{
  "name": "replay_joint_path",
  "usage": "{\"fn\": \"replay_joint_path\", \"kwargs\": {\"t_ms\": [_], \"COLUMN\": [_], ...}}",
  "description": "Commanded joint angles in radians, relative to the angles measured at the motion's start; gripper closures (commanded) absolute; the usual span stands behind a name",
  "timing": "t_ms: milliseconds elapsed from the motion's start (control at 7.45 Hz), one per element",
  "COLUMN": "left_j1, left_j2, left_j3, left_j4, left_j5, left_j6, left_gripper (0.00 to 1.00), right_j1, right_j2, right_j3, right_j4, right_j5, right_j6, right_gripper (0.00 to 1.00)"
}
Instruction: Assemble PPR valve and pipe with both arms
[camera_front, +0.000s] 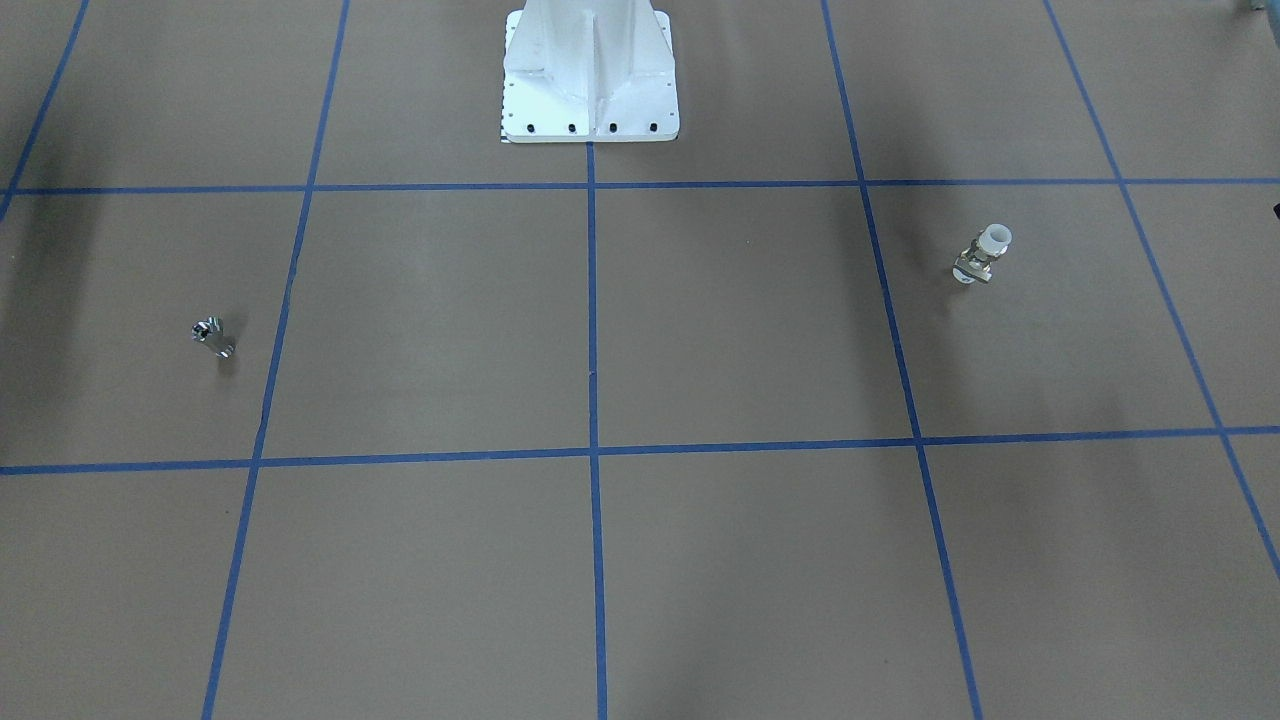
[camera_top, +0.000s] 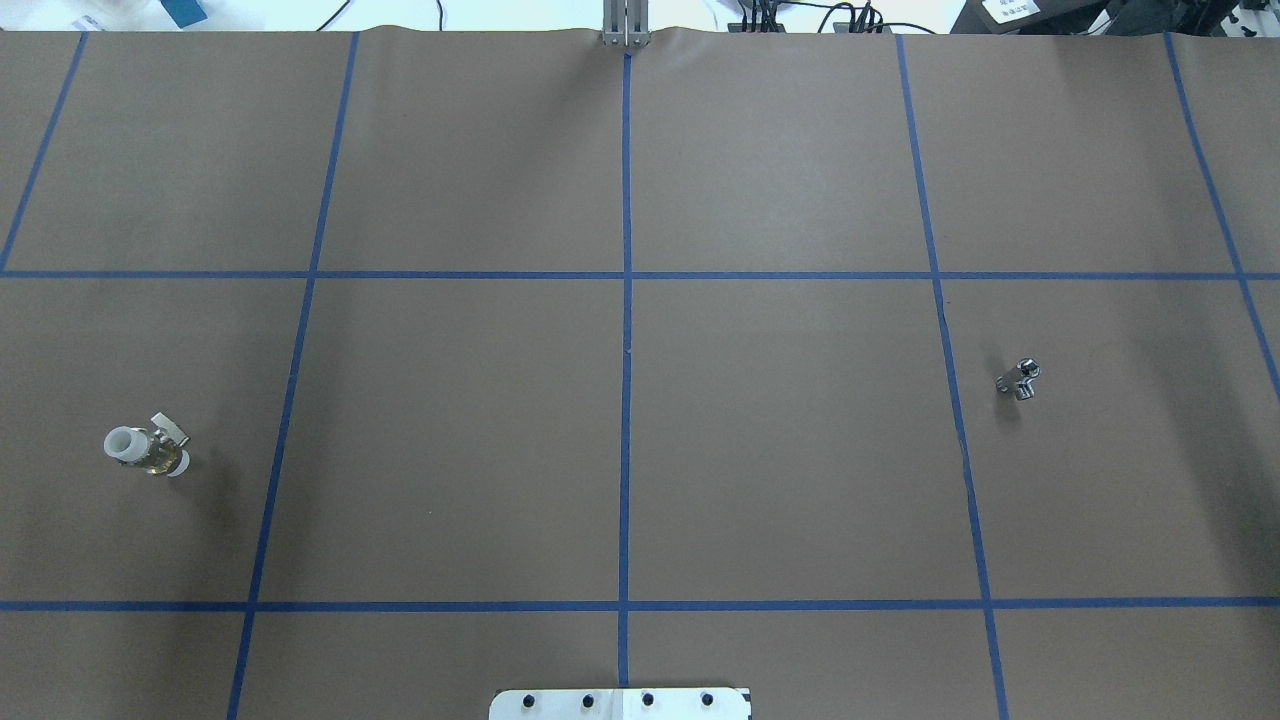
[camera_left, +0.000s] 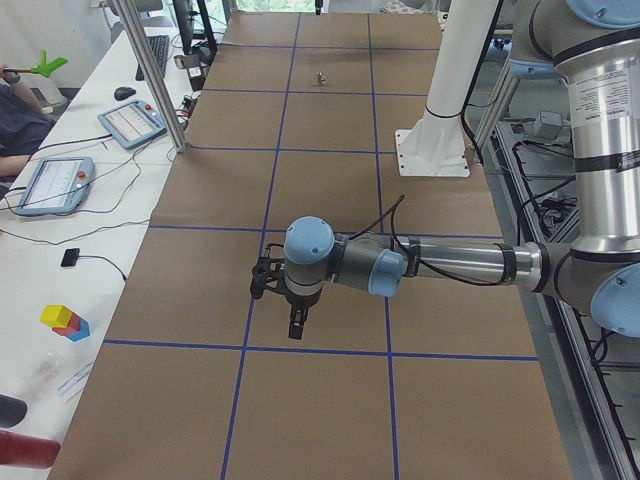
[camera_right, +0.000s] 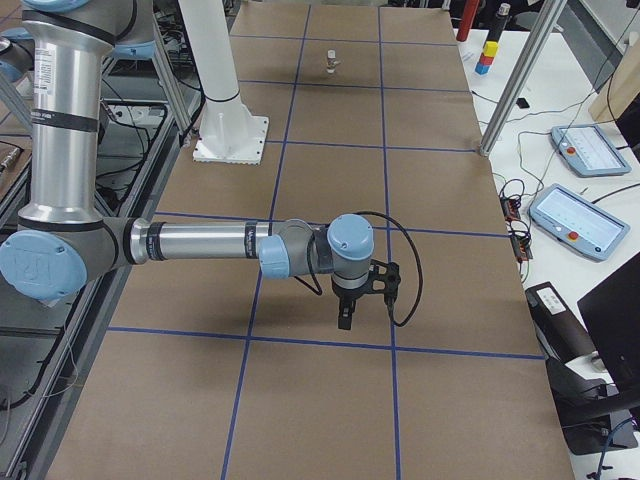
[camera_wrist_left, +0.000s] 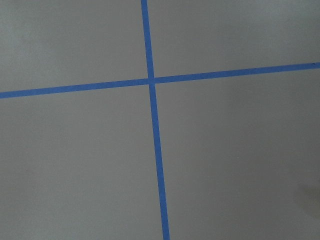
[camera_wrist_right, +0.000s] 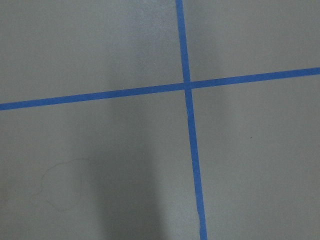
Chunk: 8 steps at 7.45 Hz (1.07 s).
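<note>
The brown paper-covered surface (camera_top: 780, 450) is stretching across every view, with blue tape lines (camera_top: 626, 400) dividing it into large squares. A white pedestal (camera_front: 590, 70) is standing at the robot's edge of it, on the middle tape line. The left arm (camera_left: 450, 262) is reaching out level and low over the robot's left part of the surface, and the right arm (camera_right: 200, 243) is doing the same on the opposite side. Each is pointing its wrist downward. The left pincer (camera_left: 296, 328) is hanging above the paper near a tape line, and the right pincer (camera_right: 345, 318) is hanging likewise just above a tape line. Both are showing only in the side views, so I cannot tell whether their jaws are spread or pressed together. The wrist cameras are looking down on nothing but tape crossings and bare paper. The PPR valve (camera_top: 148, 450) is sitting on the robot's far left, in the middle row of squares just outside the left tape line. Its white collar appears to be uppermost and its flat lever is sticking out sideways. The pipe (camera_top: 1021, 380) is resting well apart from it on the robot's right, just beyond the right tape line.
</note>
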Motion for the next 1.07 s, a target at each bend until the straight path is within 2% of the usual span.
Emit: {"fn": "replay_joint_path", "kwargs": {"t_ms": [0, 805, 939], "left_j1": [0.000, 0.000, 0.002], "left_j2": [-0.004, 0.001, -0.007], "left_j3": [-0.001, -0.010, -0.040], "left_j4": [-0.001, -0.012, 0.001], "left_j5": [0.001, -0.006, 0.000], "left_j6": [0.000, -0.009, -0.012], "left_gripper": [0.00, 0.00, 0.00], "right_j1": [0.002, 0.002, 0.002], "right_j2": [0.003, 0.000, 0.001], "right_j3": [0.001, 0.003, 0.006], "right_j4": [0.002, 0.004, 0.004], "right_j5": [0.000, -0.003, -0.003], "right_j6": [-0.002, -0.003, -0.003], "right_gripper": [0.00, 0.00, 0.00]}}
